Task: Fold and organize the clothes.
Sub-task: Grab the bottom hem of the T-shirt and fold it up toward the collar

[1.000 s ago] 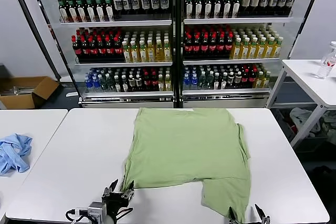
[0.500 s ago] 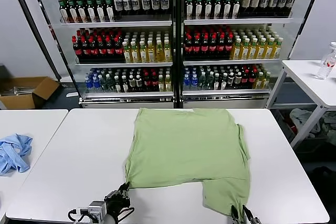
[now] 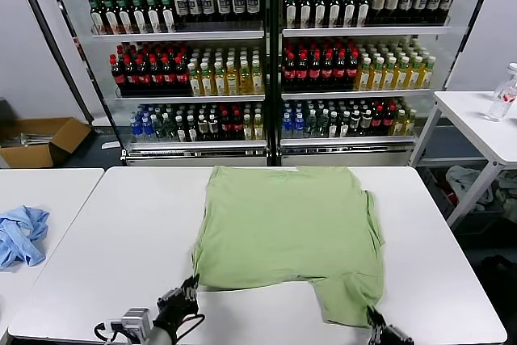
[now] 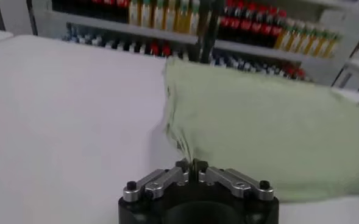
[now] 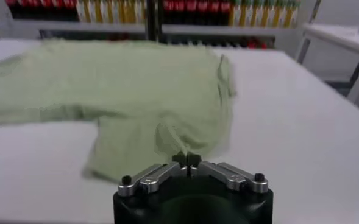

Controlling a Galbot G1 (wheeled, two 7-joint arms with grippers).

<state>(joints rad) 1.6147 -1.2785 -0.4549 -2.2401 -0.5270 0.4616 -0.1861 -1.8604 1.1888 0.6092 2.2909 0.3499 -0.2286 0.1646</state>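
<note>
The shirt [image 3: 287, 236] lies flat mid-bench, one flap reaching the near edge. I have my left gripper [image 4: 192, 167] pinched on its near-left corner and my right gripper [image 5: 189, 159] clamping the flap's hem, ready, I judge, for folding.

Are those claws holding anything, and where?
Both pinch the light green soft cloth polo shirt: left claw at its near left corner, right claw at its near right edge.

Bright even overhead light, soft faint shadows, glare on white table [image 3: 113, 232]; wrist views blurred, backgrounds defocused
</note>
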